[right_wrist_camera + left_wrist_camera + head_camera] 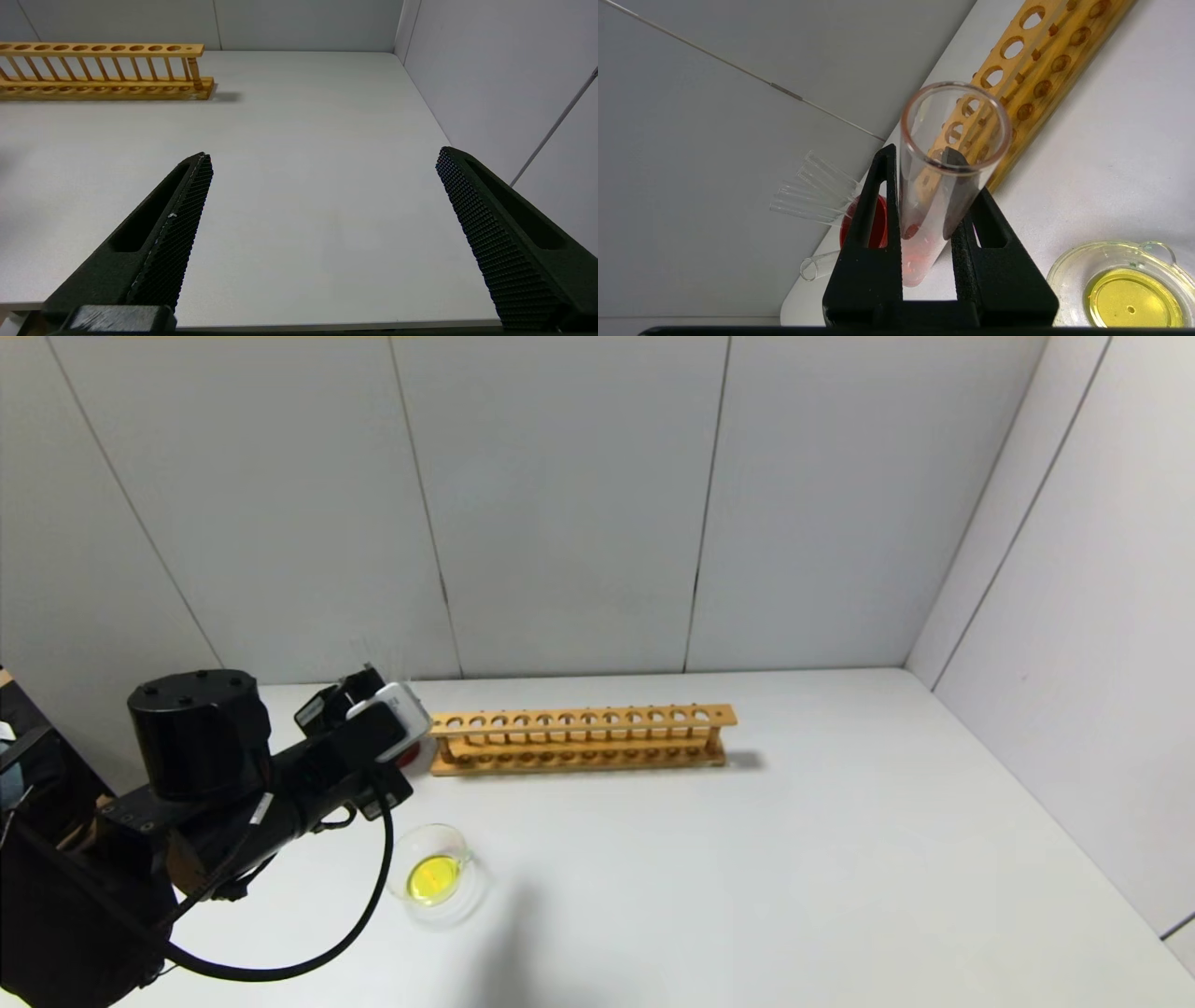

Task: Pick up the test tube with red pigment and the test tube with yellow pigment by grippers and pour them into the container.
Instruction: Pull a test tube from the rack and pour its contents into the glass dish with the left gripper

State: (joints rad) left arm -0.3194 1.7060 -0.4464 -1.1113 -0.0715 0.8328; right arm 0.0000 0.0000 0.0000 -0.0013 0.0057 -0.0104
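1. The left gripper (pixel 920 163) is clenching the test tube with red pigment (pixel 941 186), its two black fingers (pixel 873 219) pressing against the glass from either side, roughly halfway along the tube.
2. The tube is pointing its open mouth towards the wrist camera, while its rounded, red-stained bottom is pointing away from it, below the fingers.
3. Beyond the left fingertips, a dark red cup (pixel 868 224) is standing at the table's edge with several colourless clear tubes (pixel 812 196) leaning out of it; one more clear tube (pixel 817 267) is lying just beside the cup.
4. The wooden rack (pixel 581 739) is stretching away from the left gripper along the table (pixel 794 859), its holes showing no tubes.
5. The container (pixel 435 877) is sitting on the table near the left gripper, on the robot's side of it and apart from the rack, and is holding yellow liquid at its bottom.
6. The right gripper (pixel 322 163) is hanging released above bare table, its fingers spread wide with nothing between them, and the rack's far end is lying well apart from it.
7. The test tube with yellow pigment is not showing anywhere I can identify.
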